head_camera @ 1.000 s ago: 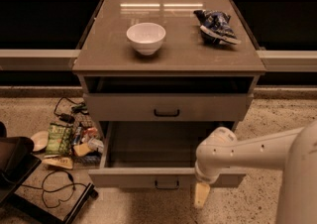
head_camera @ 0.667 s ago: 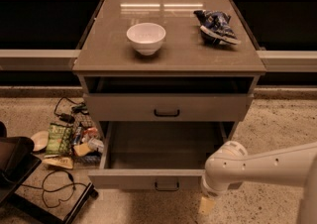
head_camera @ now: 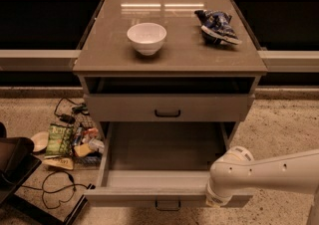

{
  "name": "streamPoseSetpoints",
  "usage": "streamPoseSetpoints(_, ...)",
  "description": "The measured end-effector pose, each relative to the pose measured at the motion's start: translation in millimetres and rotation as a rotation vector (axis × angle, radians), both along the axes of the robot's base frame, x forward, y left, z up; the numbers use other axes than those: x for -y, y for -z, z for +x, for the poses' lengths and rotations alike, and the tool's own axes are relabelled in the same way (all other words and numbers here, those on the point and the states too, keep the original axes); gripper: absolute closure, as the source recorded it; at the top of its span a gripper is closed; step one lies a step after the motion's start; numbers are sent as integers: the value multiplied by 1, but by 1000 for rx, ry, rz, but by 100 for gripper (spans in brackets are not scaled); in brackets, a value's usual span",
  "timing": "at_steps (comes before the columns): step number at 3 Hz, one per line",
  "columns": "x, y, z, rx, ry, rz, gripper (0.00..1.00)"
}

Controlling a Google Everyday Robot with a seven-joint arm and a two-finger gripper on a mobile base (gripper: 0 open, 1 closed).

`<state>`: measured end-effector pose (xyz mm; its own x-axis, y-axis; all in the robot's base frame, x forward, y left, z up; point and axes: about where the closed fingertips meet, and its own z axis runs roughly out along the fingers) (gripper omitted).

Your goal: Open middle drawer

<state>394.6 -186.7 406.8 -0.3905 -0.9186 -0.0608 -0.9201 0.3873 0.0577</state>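
Observation:
The middle drawer [head_camera: 164,154] stands pulled far out of the cabinet, and its grey-beige inside is empty. Its front panel [head_camera: 129,196] faces me low in the view, with the small black handle [head_camera: 167,204] at the bottom edge. The top drawer [head_camera: 167,107] above it is pushed in. The lowest drawer is hidden beneath the open one. My gripper [head_camera: 215,201] hangs below the white wrist joint [head_camera: 230,171] at the right end of the open drawer's front, near the bottom of the view.
A white bowl [head_camera: 146,37] and a blue chip bag [head_camera: 217,26] sit on the cabinet top [head_camera: 169,59]. Snack packets [head_camera: 62,142], a black cable [head_camera: 55,189] and a dark bag [head_camera: 12,164] lie on the floor to the left.
My arm has pulled back with the drawer front, so the gripper now sits near the bottom edge. The drawer has been pulled further out.

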Motion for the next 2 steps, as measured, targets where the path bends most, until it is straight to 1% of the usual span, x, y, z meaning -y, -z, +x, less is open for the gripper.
streamPoseSetpoints(1,-1,-7,-14,-13,20,-14,96)
streamPoseSetpoints(2,-1,-7,-14,-13,20,-14,100)
